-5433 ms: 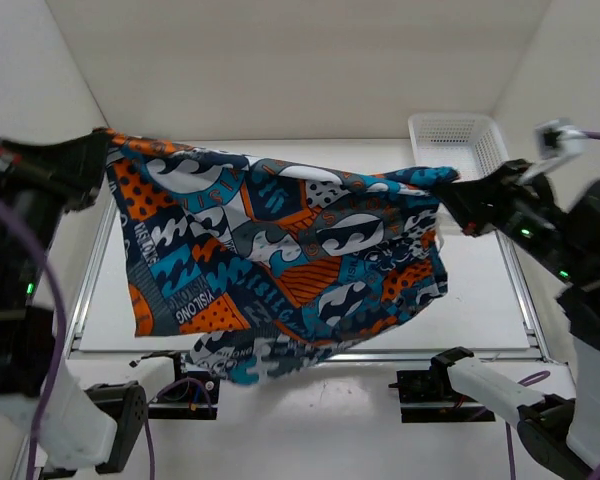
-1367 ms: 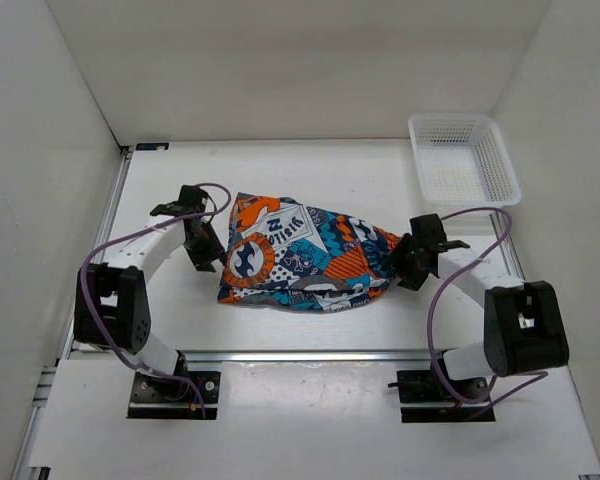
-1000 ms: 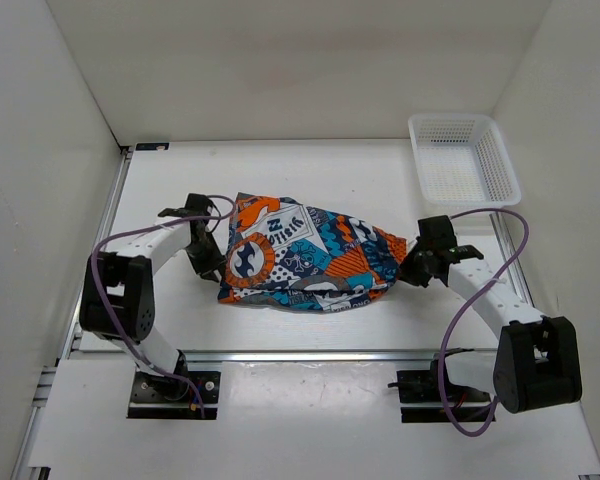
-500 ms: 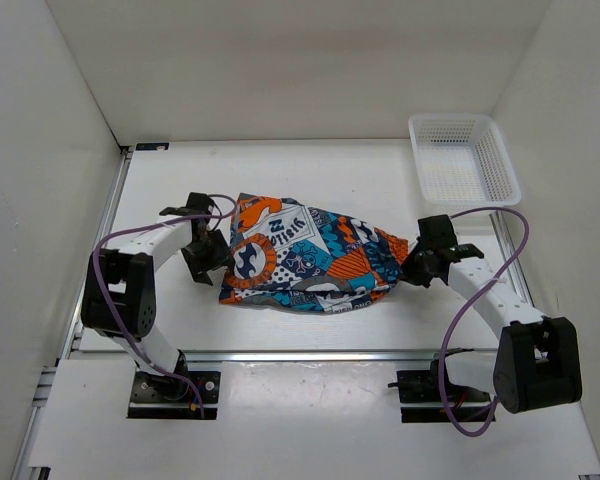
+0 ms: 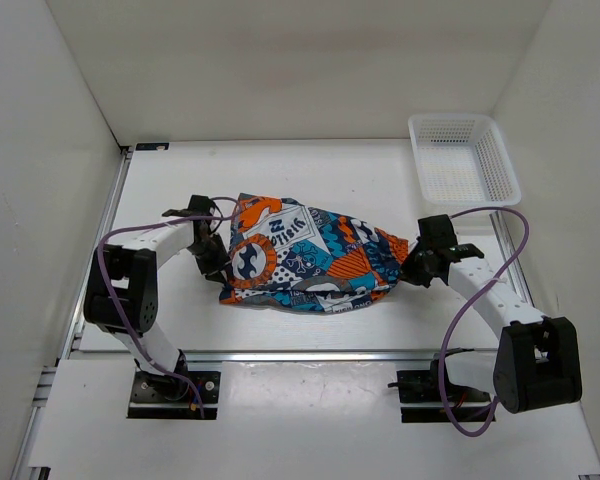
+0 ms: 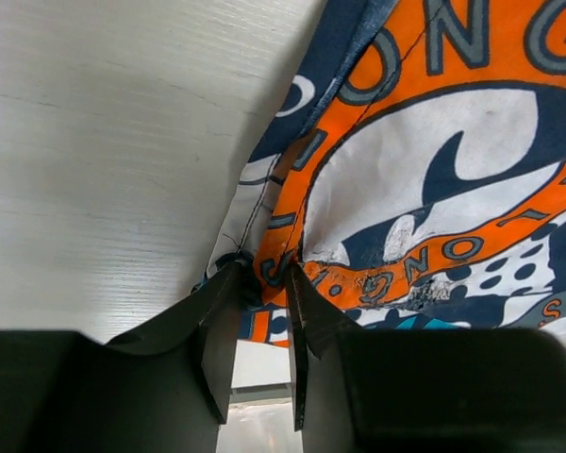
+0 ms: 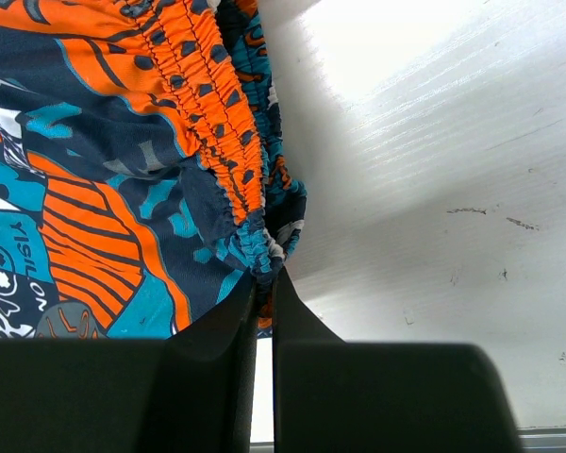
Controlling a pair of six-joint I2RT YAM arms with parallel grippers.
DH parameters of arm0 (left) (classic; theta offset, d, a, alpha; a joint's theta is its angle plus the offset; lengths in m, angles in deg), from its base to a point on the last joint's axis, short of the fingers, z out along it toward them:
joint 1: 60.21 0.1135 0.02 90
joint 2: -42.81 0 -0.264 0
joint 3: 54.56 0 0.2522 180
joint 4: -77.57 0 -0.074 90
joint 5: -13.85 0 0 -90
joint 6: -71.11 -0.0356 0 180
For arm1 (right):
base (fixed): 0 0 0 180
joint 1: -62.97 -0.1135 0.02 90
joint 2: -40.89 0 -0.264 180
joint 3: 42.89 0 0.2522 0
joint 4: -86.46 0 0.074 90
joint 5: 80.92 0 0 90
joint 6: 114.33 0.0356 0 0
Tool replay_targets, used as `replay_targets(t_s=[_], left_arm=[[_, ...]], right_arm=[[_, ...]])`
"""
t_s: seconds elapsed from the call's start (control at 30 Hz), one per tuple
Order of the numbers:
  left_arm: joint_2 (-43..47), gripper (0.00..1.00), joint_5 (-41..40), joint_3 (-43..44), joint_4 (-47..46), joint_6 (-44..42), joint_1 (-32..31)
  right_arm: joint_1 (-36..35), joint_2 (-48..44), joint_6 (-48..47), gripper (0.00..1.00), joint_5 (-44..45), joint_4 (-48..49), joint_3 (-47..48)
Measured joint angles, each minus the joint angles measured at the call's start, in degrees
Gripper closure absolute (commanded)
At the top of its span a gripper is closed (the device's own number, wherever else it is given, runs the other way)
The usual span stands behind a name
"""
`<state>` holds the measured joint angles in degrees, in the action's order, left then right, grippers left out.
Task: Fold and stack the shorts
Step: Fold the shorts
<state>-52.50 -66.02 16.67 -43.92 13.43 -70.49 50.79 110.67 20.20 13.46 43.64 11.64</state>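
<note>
Both left jaws and right jaws pinch opposite ends of the shorts [image 5: 310,255], lying lengthwise between them on the worktop [image 5: 330,180].

Overhead view: bright, even, diffuse light, with only faint soft shadows. Left wrist: print on the shorts [image 6: 424,189] sharp; left gripper [image 6: 262,276] near-black and underexposed. Right wrist: grey shadow band on the table [image 7: 434,189] just beyond the right gripper [image 7: 266,280], white glare farther out.
</note>
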Motion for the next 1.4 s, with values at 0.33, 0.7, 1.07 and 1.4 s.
replay_targets(t_s=[0.33, 0.7, 1.07, 1.4], left_arm=[[0.02, 0.9, 1.11, 1.18, 0.63, -1.49, -0.02], [9.73, 0.9, -0.68, 20.0, 9.9, -1.97, 0.09], [25.83, 0.88, 2.38, -3.85, 11.08, 1.73, -0.55], [22.53, 0.18, 3.52, -5.88, 12.68, 3.72, -2.6]], right_arm=[[0.0, 0.0, -0.07, 1.0, 0.0, -1.22, 0.83], [0.0, 4.26, -2.29, 1.0, 1.99, -4.76, 18.51], [0.0, -1.6, -2.97, 1.0, 2.91, -6.25, 9.25], [0.07, -0.42, -4.37, 0.1, 4.44, -7.5, 3.52]])
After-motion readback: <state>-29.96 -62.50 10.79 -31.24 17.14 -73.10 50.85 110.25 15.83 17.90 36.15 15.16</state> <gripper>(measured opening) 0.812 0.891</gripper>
